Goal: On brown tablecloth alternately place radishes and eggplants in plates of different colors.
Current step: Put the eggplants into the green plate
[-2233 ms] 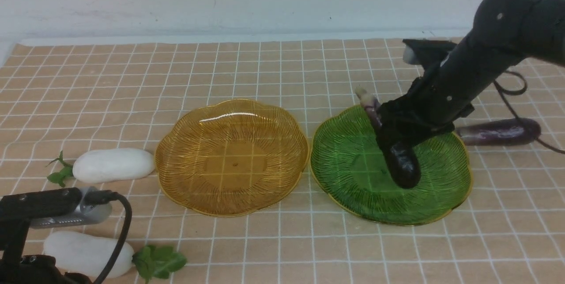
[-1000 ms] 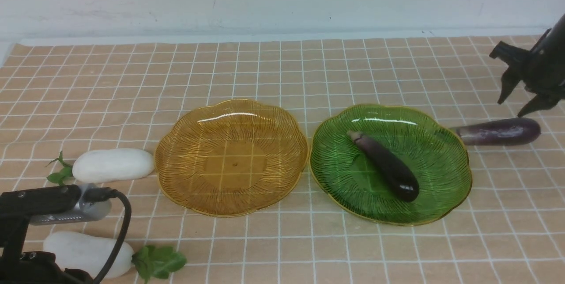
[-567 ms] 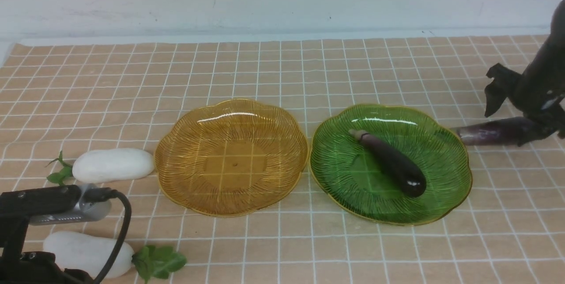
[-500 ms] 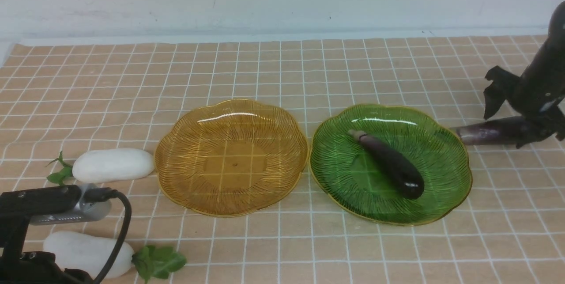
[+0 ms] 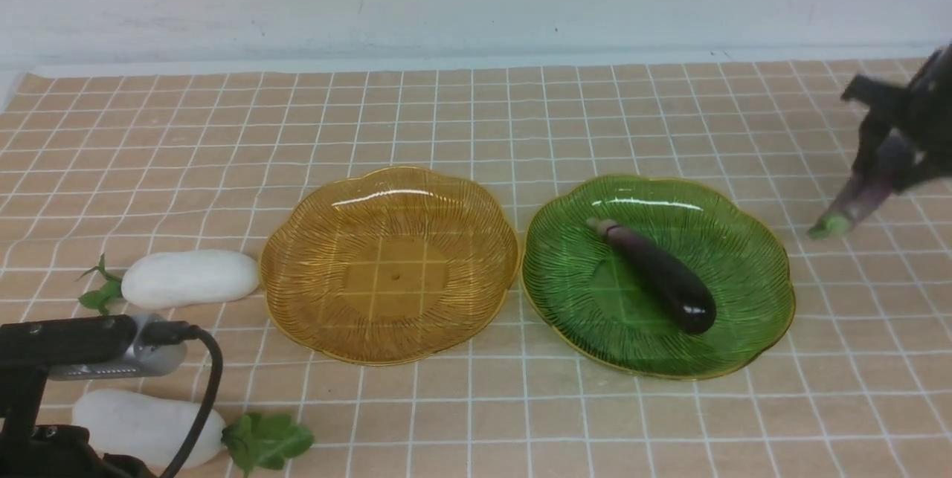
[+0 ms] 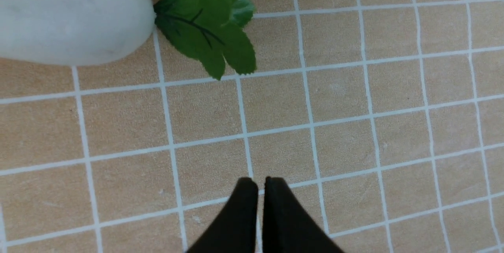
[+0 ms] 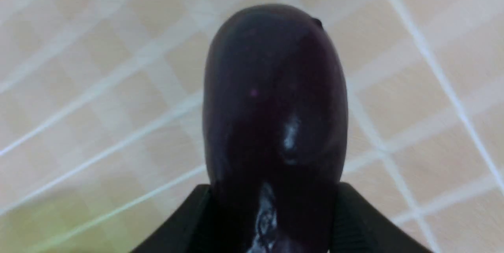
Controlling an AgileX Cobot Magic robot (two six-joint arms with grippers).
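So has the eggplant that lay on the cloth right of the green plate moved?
Yes. The right gripper has lifted the eggplant: it now hangs tilted, stem end down, higher and further right from the green plate's rim.

A silver-grey wrist camera point(image 5: 123, 363) on a matte black bracket point(image 5: 52, 340) is trailing a thick black cable point(image 5: 208, 381). The left gripper point(image 6: 260, 184) is showing smooth, tapering black fingers point(image 6: 240, 221); the right gripper point(image 7: 271, 225) is showing ribbed black pads point(image 7: 354, 221).

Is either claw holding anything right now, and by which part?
Right claw holds a long dark purple glossy eggplant by its thick rounded end, stem hanging down. Left claw shut, empty.
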